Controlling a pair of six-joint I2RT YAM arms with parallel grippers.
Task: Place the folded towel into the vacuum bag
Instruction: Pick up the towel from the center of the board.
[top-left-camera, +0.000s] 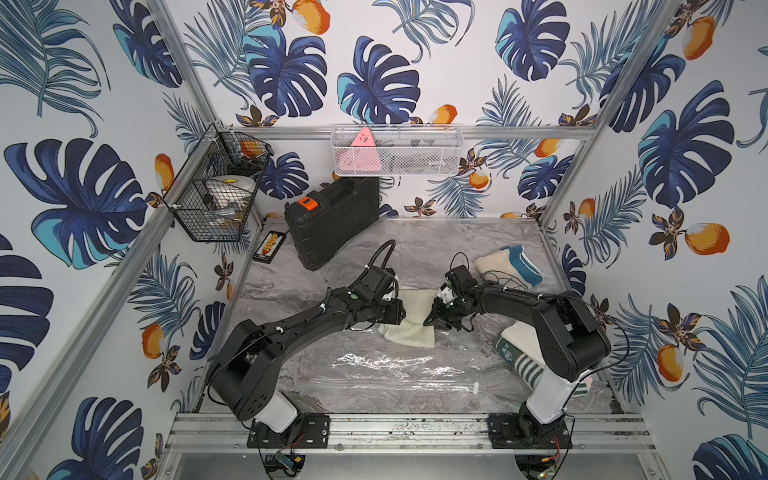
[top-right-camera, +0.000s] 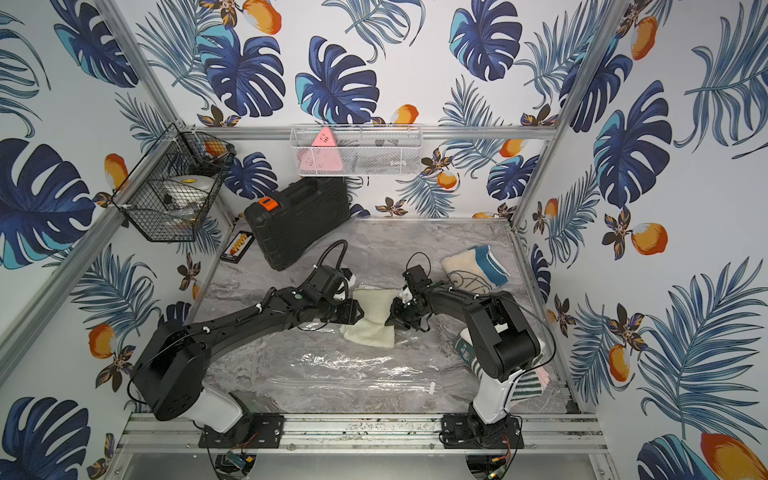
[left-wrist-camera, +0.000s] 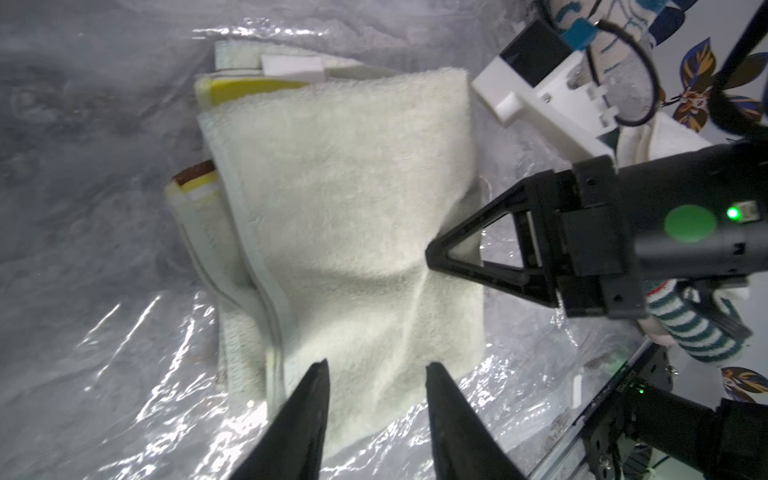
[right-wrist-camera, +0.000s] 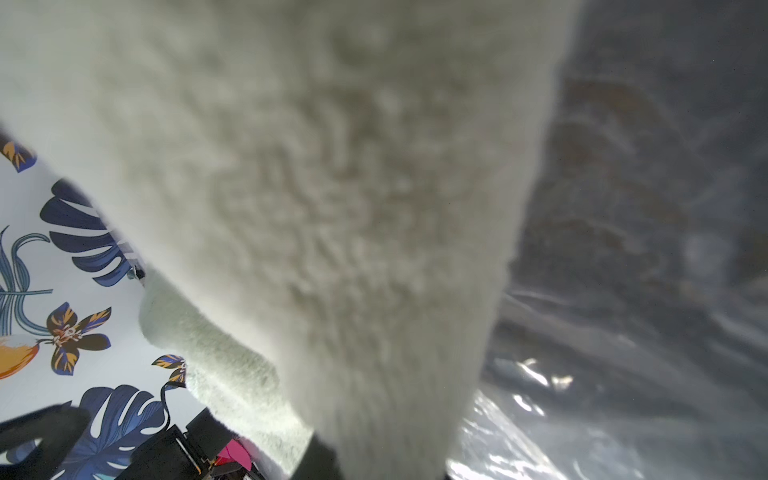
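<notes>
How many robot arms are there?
2. The left arm comes in from the near-left corner, the right arm from the near-right corner. Both reach to the cream towel in the middle. No other arm shows.

The folded towel (left-wrist-camera: 353, 187) is cream, its inner layers edged yellow and rust-brown; the vacuum bag (top-left-camera: 386, 370) is clear with white glare. The worktop (top-left-camera: 436, 245) is veined grey marble. The walls (top-left-camera: 453, 54) are white with navy-and-teal leaves and orange fruit. The case (top-left-camera: 332, 226) is black with an orange latch (top-left-camera: 308, 203) — the far towel (top-left-camera: 509, 266) cream, teal-banded.
</notes>
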